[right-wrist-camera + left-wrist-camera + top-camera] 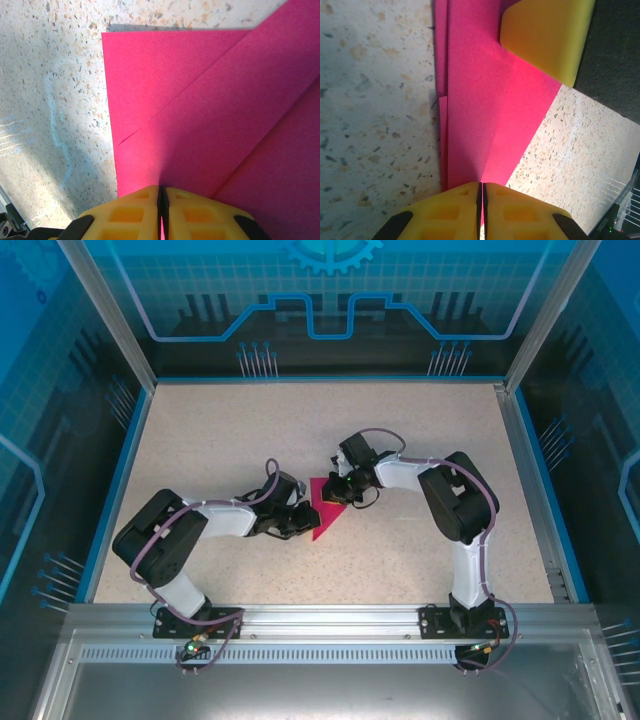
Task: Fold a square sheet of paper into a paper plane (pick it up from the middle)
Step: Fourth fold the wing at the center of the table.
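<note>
The magenta-pink sheet of paper (322, 502) lies at the middle of the table, folded into a pointed, layered shape with diagonal flaps. My left gripper (304, 521) comes at it from the left. In the left wrist view the paper (480, 100) runs into the left gripper (482, 184), whose yellow jaws are nearly shut over it at a crease. My right gripper (341, 490) meets the paper from the upper right. In the right wrist view the paper (210, 110) spreads out from the right gripper (163, 187), whose jaws are on top of it. One right-gripper finger (545, 35) rests on the paper's far end.
The speckled beige table (220, 440) has a blue rim (125, 470) at left and back and a metal rail (330, 615) along the near edge. Metal frame posts (105, 310) and glass walls stand around it. Bare tabletop (60, 75) lies on all sides of the paper.
</note>
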You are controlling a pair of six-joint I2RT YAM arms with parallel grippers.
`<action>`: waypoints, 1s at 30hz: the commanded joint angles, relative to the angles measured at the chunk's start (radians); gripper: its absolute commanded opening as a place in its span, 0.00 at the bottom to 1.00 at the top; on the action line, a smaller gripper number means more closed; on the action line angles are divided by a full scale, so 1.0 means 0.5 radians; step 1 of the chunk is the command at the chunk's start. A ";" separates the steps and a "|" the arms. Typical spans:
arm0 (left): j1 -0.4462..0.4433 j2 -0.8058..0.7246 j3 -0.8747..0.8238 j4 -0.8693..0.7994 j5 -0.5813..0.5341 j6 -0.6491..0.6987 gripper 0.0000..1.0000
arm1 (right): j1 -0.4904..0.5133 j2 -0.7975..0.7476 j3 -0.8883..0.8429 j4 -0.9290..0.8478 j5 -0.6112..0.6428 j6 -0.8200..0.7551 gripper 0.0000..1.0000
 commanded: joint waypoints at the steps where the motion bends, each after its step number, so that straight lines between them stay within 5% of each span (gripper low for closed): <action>1: -0.035 -0.055 0.056 -0.091 0.072 -0.004 0.14 | 0.023 0.130 0.002 -0.100 0.116 -0.007 0.12; 30: -0.184 -0.147 -0.240 -0.201 -0.033 -0.124 0.13 | 0.018 0.170 -0.006 -0.106 0.130 0.019 0.11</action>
